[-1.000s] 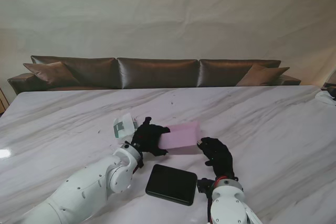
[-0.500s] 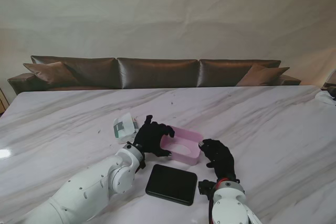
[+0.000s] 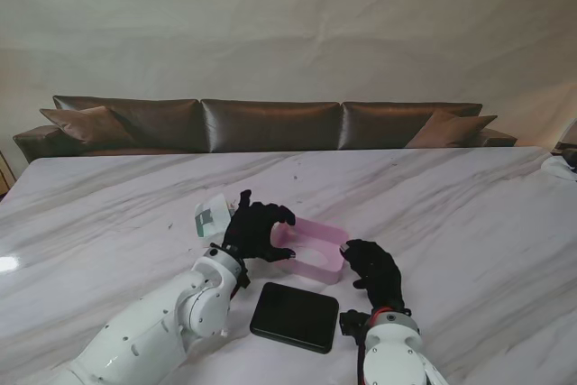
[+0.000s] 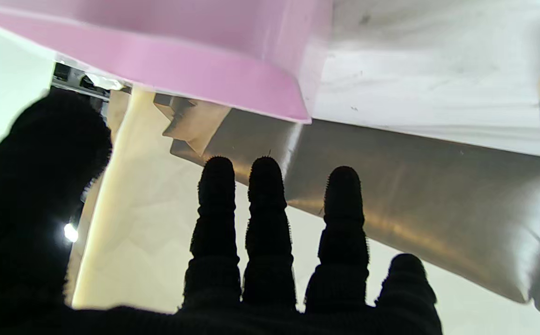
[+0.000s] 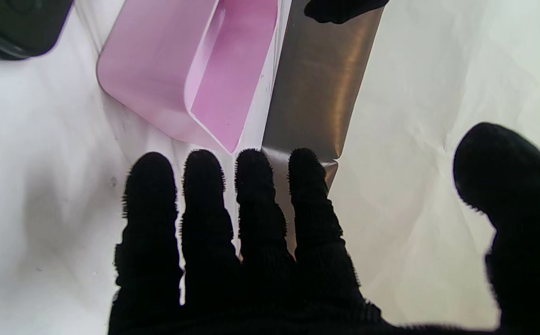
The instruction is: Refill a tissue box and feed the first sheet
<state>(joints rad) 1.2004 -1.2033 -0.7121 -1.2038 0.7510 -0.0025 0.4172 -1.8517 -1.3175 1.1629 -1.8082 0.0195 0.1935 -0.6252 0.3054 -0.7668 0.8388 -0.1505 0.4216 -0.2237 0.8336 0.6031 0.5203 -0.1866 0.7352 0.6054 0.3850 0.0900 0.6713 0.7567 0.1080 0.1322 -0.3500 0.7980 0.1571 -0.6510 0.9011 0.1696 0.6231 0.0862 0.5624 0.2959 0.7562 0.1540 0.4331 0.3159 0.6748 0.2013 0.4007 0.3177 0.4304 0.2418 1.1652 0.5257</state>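
The pink tissue box lies on the marble table with its hollow side up and nothing visible inside; it also shows as the pink tissue box and, along its rim. My left hand hovers at its left end with fingers spread, holding nothing. My right hand is open at the box's right end, its fingertips close to the corner but not gripping. A wrapped tissue pack lies left of the box, beyond my left hand.
A black rectangular lid lies flat nearer to me than the box, between my two forearms, and shows again as the lid. A brown sofa stands beyond the table's far edge.
The pink box, held tilted between both hands a second ago, now rests on the table with its hollow side up. My left hand has let go and spread its fingers.
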